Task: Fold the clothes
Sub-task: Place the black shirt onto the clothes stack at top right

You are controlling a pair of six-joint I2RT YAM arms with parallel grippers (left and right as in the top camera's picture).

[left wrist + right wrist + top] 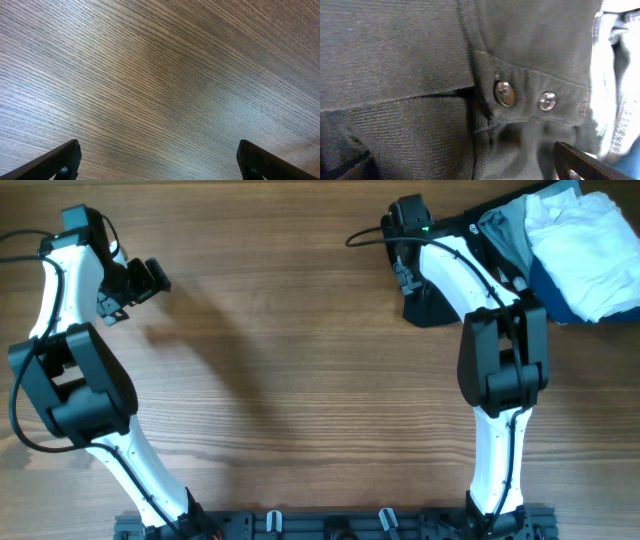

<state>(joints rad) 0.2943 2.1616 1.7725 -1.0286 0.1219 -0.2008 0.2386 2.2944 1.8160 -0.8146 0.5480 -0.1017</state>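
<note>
A pile of clothes lies at the table's far right: a white garment (pixel 585 250) on top, a grey one (pixel 505 235), a blue one (pixel 550 292) and a black garment (pixel 430 308) at its left edge. My right gripper (pixel 406 280) is down on the black garment. In the right wrist view (pixel 470 170) its jaws are spread and pressed into dark knit cloth (pixel 410 60) with a buttoned placket (pixel 505 93); only the right finger (pixel 590 162) shows. My left gripper (pixel 150 280) is open and empty above bare wood (pixel 157 167).
The wooden table (pixel 300 380) runs between the two arms. The clothes pile reaches the far right edge of the overhead view. A black cable (pixel 365 238) trails left of the right wrist. The arm bases sit at the front edge.
</note>
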